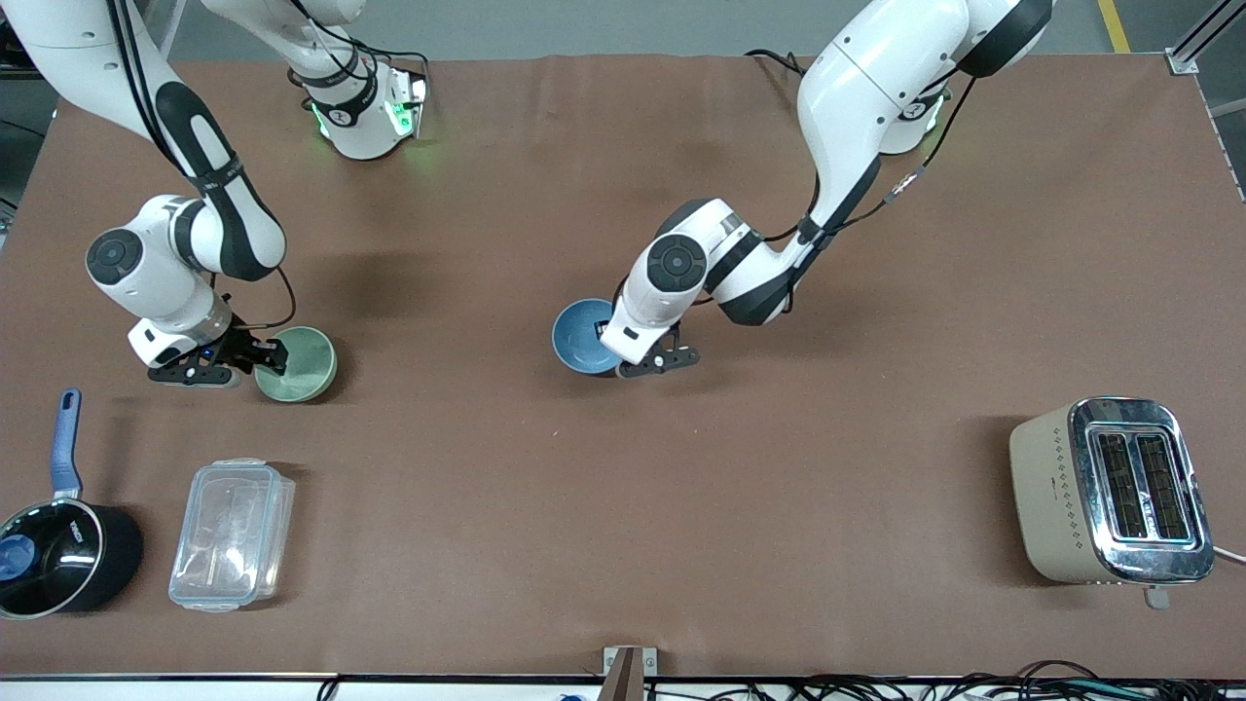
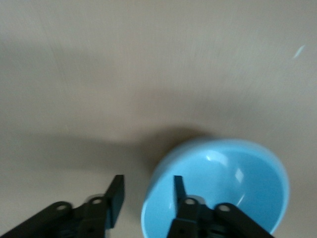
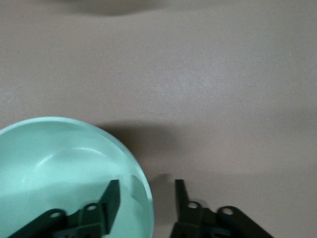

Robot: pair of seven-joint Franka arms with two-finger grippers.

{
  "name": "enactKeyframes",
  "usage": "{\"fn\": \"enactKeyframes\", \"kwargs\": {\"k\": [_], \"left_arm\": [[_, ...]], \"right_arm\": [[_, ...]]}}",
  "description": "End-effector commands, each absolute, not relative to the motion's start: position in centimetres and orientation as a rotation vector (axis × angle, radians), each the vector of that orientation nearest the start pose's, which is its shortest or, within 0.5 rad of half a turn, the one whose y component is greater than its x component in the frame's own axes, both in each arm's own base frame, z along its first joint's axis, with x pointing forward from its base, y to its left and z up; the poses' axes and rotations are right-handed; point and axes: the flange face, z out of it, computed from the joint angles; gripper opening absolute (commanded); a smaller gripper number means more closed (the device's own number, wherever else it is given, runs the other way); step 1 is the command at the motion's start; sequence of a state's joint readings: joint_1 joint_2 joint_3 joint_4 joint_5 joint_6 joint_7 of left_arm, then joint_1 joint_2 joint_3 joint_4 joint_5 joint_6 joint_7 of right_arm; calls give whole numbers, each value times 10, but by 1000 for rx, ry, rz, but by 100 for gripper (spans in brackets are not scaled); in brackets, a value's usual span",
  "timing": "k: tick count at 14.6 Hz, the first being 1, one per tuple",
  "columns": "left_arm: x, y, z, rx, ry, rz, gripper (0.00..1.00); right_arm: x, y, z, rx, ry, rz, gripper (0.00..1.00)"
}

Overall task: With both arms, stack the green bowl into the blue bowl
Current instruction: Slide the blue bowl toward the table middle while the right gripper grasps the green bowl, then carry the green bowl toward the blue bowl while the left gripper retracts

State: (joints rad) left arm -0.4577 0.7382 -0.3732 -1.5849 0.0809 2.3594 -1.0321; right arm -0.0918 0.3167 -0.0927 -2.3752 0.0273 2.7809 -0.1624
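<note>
The green bowl (image 1: 297, 363) sits on the brown table toward the right arm's end. My right gripper (image 1: 265, 356) is open at its rim. In the right wrist view one finger (image 3: 110, 198) is inside the green bowl (image 3: 59, 163) and the other is outside, with the rim between them and the gripper (image 3: 147, 184) not closed on it. The blue bowl (image 1: 582, 336) sits near the table's middle. My left gripper (image 1: 628, 364) is open at its rim. In the left wrist view the gripper (image 2: 147, 181) straddles the rim of the blue bowl (image 2: 233, 183).
A beige and chrome toaster (image 1: 1110, 492) stands toward the left arm's end, nearer the front camera. A black saucepan with a blue handle (image 1: 58, 545) and a clear plastic container (image 1: 232, 534) stand nearer the front camera than the green bowl.
</note>
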Motion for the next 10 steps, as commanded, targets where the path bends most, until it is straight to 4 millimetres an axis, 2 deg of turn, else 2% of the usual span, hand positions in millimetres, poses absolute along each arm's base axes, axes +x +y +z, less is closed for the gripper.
{"fn": "enactKeyframes", "kwargs": {"k": [1,4,6,7,8,10], "left_arm": [[555,-434,328,-3227,-481,-88,100],[587,-357,418,-3096,-515,-248,100],[595,-318,470,-3050,-463,-284,100],[597,-294,500,-3042,-451,-279,100],[600,-269,516,-3030,-460,-262,100],[594,-234,554,-3039,-421,-247,100]], "right_arm": [[497,-96,204,-3163,86,-138,0],[497,-93,213,-3153,79,-65,0],[505,-91,245,-3141,68,-21,0],[509,-89,270,-3130,66,10,0],[513,-83,291,-3115,61,53,0],[522,-52,331,-3061,120,144,0]]}}
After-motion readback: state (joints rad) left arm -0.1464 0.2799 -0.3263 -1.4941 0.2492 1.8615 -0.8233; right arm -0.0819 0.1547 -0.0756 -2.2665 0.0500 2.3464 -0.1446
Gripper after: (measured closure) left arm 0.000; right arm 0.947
